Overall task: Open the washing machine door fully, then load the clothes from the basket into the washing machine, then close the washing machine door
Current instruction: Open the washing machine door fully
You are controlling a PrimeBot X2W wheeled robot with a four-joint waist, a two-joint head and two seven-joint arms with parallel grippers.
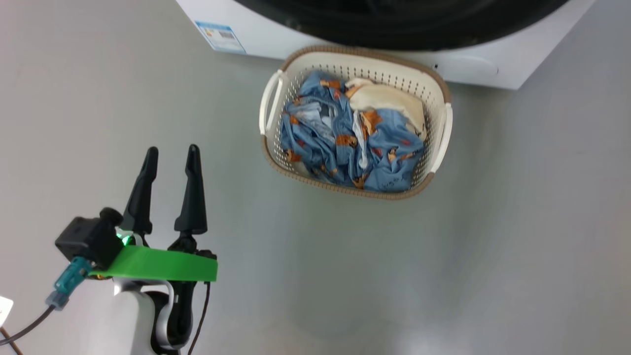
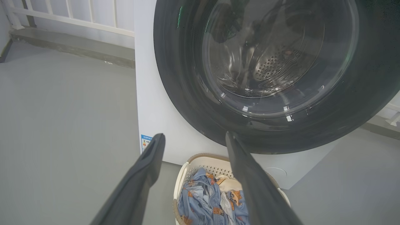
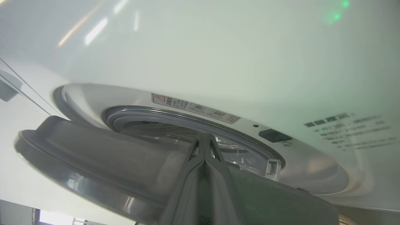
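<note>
Step one underway: washing machine door (image 3: pixel 93 156) found ajar, not fully opened; right tool (image 3: pixel 204 139) clenched, apparently hooked at its edge. Left tool (image 1: pixel 172 149) released, empty. All clothes (image 1: pixel 345 143) left in basket (image 1: pixel 355 49) just before washing machine (image 1: pixel 276 34); loading, closing undone.

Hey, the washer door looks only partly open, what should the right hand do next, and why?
Probably swing the washing machine door wider with the right hand. Its shut fingers sit at the door's inner side, the door stands only ajar, and the clothes lie in the basket, so loading must wait.
</note>
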